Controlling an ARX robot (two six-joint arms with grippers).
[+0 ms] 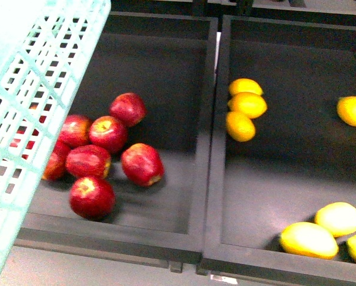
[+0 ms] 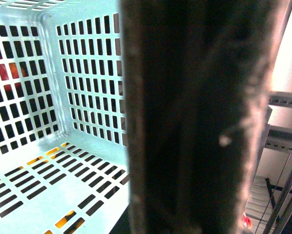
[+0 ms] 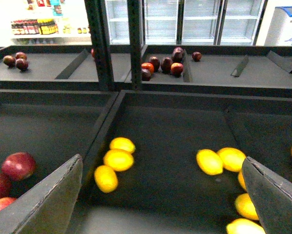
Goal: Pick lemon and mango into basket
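**Right gripper spread wide above the yellow-fruit bin; basket at the left edge**

Front view, nearest the camera: the aqua basket [image 1: 29,119] fills the left edge, tilted, and its slotted wall covers the near-left part of the left bin [image 1: 166,77]. The left wrist view looks into the same basket, where a dark, blurred upright bar [image 2: 185,122] blocks the middle of the picture. Whether the left gripper is open or closed cannot be told.

In the right wrist view the right gripper [image 3: 161,163] hangs above the bins. Its two grey fingers [image 3: 53,200] are set far apart with nothing between them.

In the right bin [image 1: 297,161], three pale yellow, elongated mangoes [image 1: 309,239] lie clustered in the near-right corner. Several red apples [image 1: 89,161] lie bunched in the left bin, some seen through the basket's slots.

Farther back, three small orange-yellow lemons [image 1: 247,105] lie in a touching row just beside the divider between the bins, well apart from the basket. A further orange-yellow fruit [image 1: 352,111] lies at the right edge.

Beyond, the right wrist view shows back bins holding dark red fruit [image 3: 163,64] and, behind them, glass-door coolers [image 3: 199,22].
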